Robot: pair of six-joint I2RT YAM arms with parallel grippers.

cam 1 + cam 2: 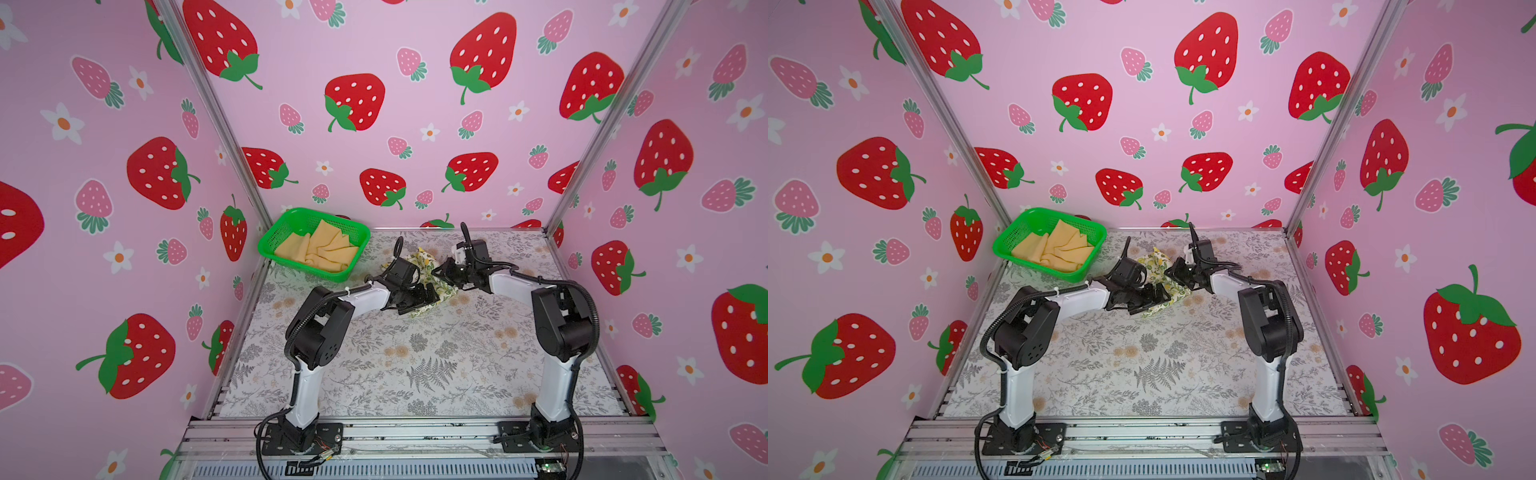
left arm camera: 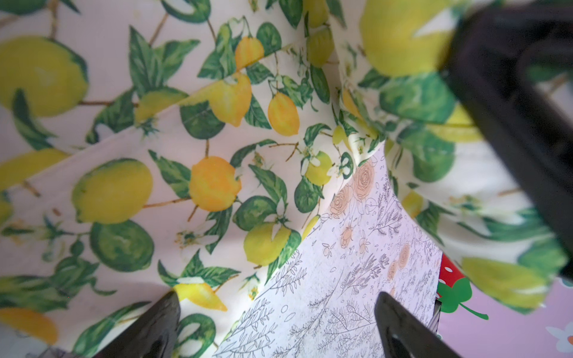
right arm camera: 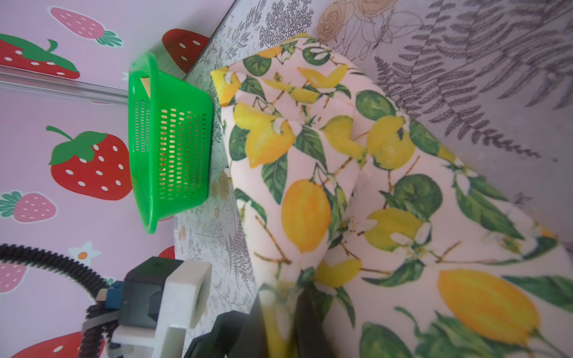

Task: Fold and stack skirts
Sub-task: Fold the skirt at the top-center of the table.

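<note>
Found the green mesh basket (image 1: 266, 246) well apart from both sets of jaws, nearer the left gripper (image 1: 430, 297) than the right gripper (image 1: 437, 272), at a back corner of the floral tabletop (image 1: 415, 365). Held one thing only: the mustard-tan skirt (image 1: 322, 249), crumpled in loose folds across most of the basket floor, seen so in both top views. Found the lemon-print skirt (image 1: 423, 258) bunched on the tabletop right between the two grippers. Saw the left jaws spread wide and gripping nothing, with the cloth's edge and bare tabletop in the gap in the left wrist view (image 2: 279, 325). Saw the right jaws pressed nearly together, pinching a raised fold of the lemon-print skirt (image 3: 310, 201) in the right wrist view (image 3: 280, 322), with the rest of the cloth draping away ahead of the fingertips.
</note>
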